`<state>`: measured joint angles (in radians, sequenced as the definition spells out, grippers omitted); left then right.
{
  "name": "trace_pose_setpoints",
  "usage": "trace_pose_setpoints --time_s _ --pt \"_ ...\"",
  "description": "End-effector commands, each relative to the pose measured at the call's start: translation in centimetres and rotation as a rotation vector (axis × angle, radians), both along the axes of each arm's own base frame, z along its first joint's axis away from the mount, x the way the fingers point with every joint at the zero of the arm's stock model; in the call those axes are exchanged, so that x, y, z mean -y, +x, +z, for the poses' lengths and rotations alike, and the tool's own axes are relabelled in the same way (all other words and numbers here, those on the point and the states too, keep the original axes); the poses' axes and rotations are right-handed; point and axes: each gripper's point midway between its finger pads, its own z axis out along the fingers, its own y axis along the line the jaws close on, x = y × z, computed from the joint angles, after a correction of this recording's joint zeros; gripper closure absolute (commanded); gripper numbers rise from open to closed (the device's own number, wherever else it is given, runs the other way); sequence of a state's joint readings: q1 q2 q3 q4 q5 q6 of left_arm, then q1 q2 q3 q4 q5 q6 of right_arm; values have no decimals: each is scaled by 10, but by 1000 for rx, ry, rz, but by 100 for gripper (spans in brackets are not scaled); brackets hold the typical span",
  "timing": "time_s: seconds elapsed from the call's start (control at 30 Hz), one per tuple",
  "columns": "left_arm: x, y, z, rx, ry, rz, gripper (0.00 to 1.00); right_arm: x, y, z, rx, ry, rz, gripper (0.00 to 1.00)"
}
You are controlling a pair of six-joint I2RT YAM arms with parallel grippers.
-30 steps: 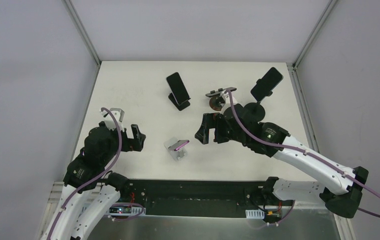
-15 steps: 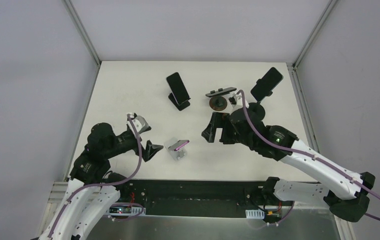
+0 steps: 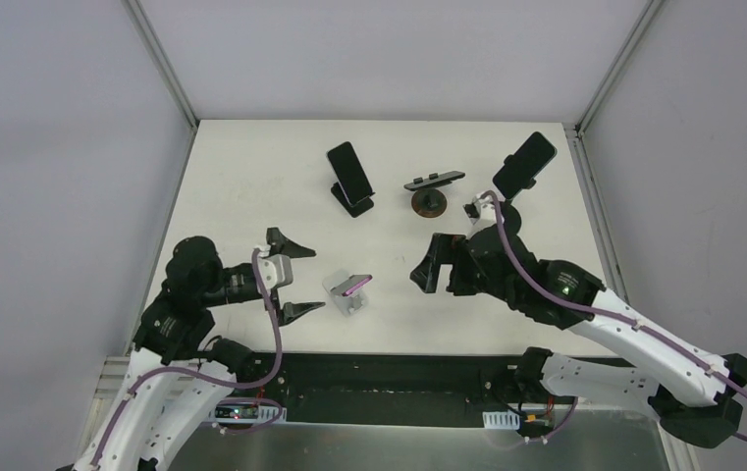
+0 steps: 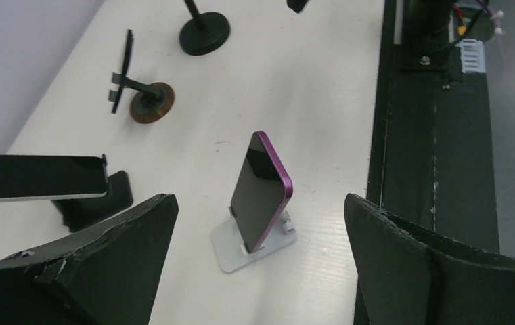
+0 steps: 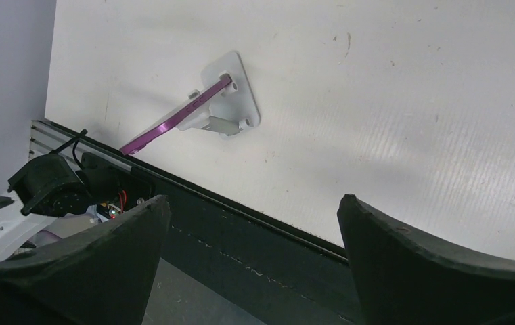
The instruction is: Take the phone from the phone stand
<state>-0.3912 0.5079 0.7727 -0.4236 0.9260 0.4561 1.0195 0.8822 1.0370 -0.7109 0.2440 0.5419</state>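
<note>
A purple-edged phone leans upright on a small white phone stand near the table's front edge. My left gripper is open just left of it, jaws wide and facing the phone, touching nothing. In the left wrist view the phone and the phone stand sit between and beyond the black fingers. To the right of the phone, apart from it, my right gripper is open and empty. The right wrist view shows the phone edge-on, on the phone stand.
A black phone on a black stand is at the back middle. A clamp stand with a brown base, holding a phone, is beside it. Another phone on a tall round-based stand is at the back right. A black rail runs along the table's front edge.
My left gripper has swung right toward the phone and turned its open jaws to face it. The right gripper has drawn back to the right and nearer the front edge.
</note>
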Motion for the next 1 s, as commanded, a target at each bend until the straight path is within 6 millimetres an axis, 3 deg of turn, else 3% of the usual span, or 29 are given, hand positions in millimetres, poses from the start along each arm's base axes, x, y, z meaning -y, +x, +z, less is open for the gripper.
trace_pose_setpoints --time_s 0.0,0.17,0.3,0.43,0.63,0.97 --pt "-20 9 25 35 -73 204 0 -21 6 7 62 -26 41 1" --pt "-53 25 21 -137 -233 538 0 -63 19 8 130 -167 143 0" --pt "-64 27 3 -225 -310 639 0 -99 26 12 141 -183 220 1" --pt "-72 30 -8 -220 -324 691 0 -121 28 7 146 -215 276 1" --pt "-75 35 -22 -222 -299 718 0 -139 23 -3 158 -221 356 1" --pt "-77 40 -29 -213 -271 740 0 -156 18 -21 155 -247 425 1"
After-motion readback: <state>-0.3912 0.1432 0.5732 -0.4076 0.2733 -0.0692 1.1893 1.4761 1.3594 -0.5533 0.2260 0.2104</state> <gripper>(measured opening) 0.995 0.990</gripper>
